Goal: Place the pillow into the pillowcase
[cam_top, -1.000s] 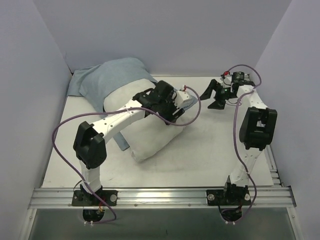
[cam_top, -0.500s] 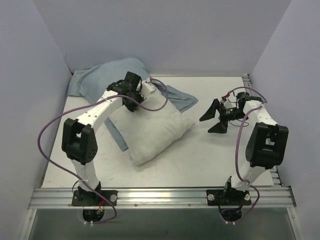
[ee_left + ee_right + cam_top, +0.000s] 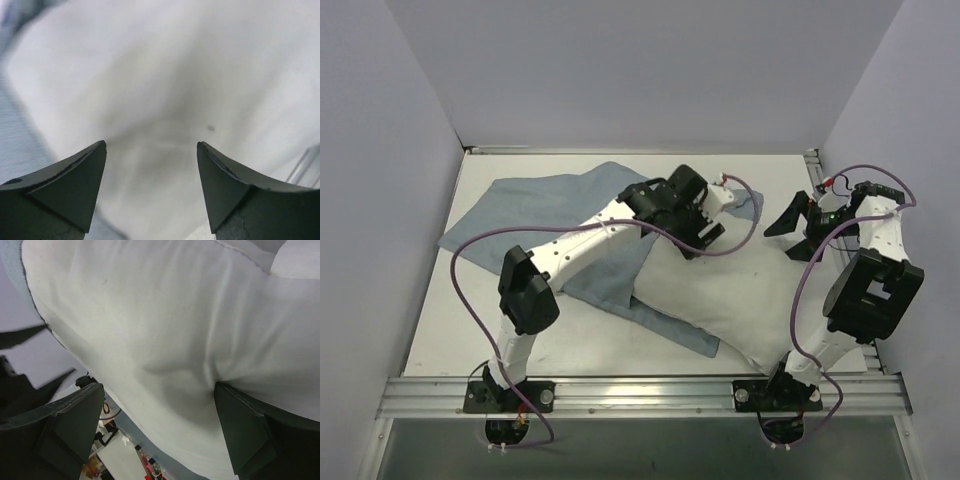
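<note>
The white pillow lies slantwise from the table's middle to the front right. Its left end rests on the pale grey-blue pillowcase, which is spread flat over the left half. My left gripper is open and empty just above the pillow's far left end. In the left wrist view the pillow fills the space beyond the open gripper, with pillowcase at the left edge. My right gripper is open at the pillow's far right end. In the right wrist view the gripper straddles the pillow, and its right finger touches the fabric.
Pale walls close in the table on the left, back and right. A metal rail runs along the front edge, with both arm bases on it. Purple cables loop off both arms.
The pillowcase, bunched at the back left before, now lies spread flat. The pillow has shifted to the front right. My left gripper swung from the back left to the middle; the right moved slightly back.
</note>
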### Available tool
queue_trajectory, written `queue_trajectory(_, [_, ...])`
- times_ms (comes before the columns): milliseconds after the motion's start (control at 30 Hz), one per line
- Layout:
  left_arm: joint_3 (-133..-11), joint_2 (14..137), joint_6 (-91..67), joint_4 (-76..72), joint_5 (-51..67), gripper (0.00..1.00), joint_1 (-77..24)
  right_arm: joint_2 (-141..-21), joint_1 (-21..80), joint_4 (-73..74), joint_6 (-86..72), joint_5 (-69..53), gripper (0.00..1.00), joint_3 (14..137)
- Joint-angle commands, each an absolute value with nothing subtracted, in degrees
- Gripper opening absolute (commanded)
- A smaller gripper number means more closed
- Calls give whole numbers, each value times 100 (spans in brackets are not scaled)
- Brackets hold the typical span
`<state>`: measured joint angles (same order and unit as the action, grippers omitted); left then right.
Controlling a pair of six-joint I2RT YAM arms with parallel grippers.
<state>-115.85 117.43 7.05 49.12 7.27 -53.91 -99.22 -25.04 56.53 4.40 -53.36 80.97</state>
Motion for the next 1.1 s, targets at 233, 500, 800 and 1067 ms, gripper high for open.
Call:
queue_trajectory(233, [-13060,11908,695,5844,-1176,88,-4553,-10353,-2435,6012,457,-5080,96,7980])
queue_trajectory(500, [-13104,12243,738,6038,-1143,81,-4535,-10538,-2364,6126,422,-4896,95,8191])
queue_trajectory(800, [-13297,12506,624,5950,-817,73,-4720,-10521,-2285,6161,466,-4861,77,8086])
queue_trajectory(1067, [-13596,12920,826,5941,-1406,61,-4632,-10485,-2250,6258,659,-4588,56,8103])
